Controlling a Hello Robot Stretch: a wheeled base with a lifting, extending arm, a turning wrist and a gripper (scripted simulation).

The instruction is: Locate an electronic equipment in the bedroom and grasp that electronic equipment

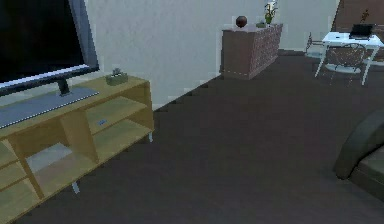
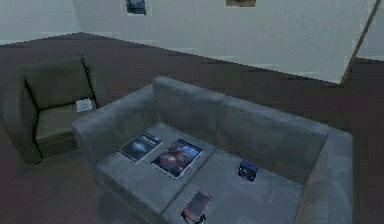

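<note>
Forward view: likely electronics, a television set on its stand against the wall for viewing, and a laptop on the far white counter. Arm side view: a flat dark gadget — perhaps a phone — lies on the sofa. The claw's state I cannot tell.

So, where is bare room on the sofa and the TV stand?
The sofa seat is crowded: two magazines, a small blue thing, a dark flat thing. Bare seat lies past the blue thing, toward the armrest. On the TV stand, a strip between the TV's base and a small box is bare.
</note>
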